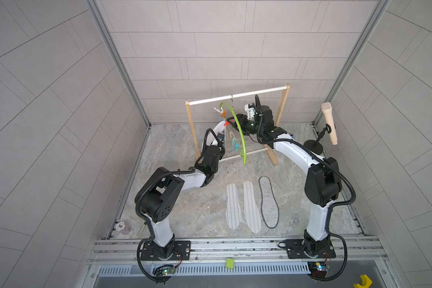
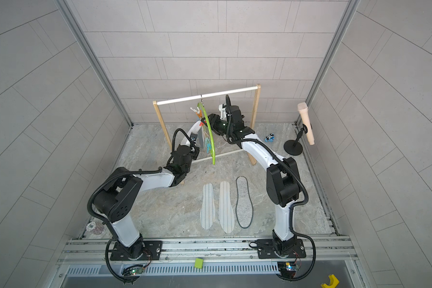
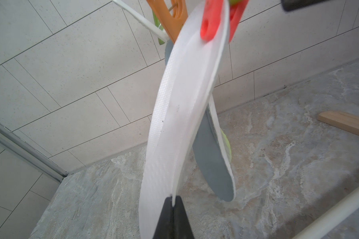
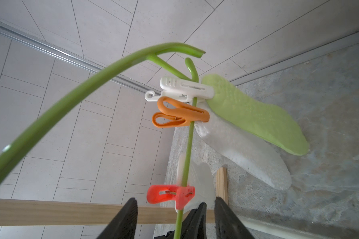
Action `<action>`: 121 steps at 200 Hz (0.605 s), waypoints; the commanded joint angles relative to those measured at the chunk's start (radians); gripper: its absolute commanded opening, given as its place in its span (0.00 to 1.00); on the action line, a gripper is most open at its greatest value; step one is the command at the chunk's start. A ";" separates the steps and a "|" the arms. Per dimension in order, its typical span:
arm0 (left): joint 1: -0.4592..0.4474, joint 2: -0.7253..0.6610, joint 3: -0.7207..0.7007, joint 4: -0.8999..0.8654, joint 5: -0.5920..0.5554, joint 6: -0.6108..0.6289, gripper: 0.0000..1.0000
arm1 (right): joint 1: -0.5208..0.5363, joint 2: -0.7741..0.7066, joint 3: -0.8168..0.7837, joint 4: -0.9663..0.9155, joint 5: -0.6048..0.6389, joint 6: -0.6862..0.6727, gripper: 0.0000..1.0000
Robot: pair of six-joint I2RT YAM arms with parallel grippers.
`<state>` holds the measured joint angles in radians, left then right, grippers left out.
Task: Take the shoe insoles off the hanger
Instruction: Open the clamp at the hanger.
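White insole (image 3: 174, 124) is pinned to the green hanger (image 4: 50, 111) by the red clothespin (image 4: 170, 195); its lower end is clamped in the left jaws, the pin straddled by part-open right jaws. If pulled before the pin is squeezed, the hanger could be dragged off its rod (image 1: 260, 91).

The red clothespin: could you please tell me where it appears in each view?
In a top view: red clothespin, mid-hanger.
In a top view: red clothespin, likewise.
Left wrist: red clothespin clamps white insole.
Right wrist: red clothespin, nearest on stem.
Shared landmark: green hanger.
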<state>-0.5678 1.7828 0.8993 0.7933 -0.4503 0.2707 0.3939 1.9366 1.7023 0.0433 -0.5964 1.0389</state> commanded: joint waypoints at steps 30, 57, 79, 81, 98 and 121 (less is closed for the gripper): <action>0.006 0.015 0.027 0.006 0.002 0.024 0.00 | 0.008 0.034 0.013 0.091 0.020 0.052 0.57; 0.006 0.014 0.027 0.007 0.000 0.027 0.00 | 0.009 0.050 0.027 0.093 0.012 0.063 0.55; 0.006 0.015 0.028 0.007 -0.001 0.028 0.00 | 0.009 0.055 0.030 0.090 0.012 0.064 0.55; 0.006 0.015 0.027 0.007 -0.002 0.027 0.00 | 0.009 0.056 0.030 0.089 0.012 0.064 0.55; 0.007 0.015 0.027 0.010 -0.005 0.027 0.00 | 0.011 0.058 0.030 0.089 0.012 0.065 0.54; 0.007 0.015 0.029 0.018 -0.011 0.025 0.00 | 0.010 0.058 0.029 0.089 0.016 0.068 0.52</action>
<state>-0.5674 1.7897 0.8993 0.7937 -0.4507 0.2718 0.3992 1.9915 1.7073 0.1093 -0.5903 1.0904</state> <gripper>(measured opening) 0.039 0.526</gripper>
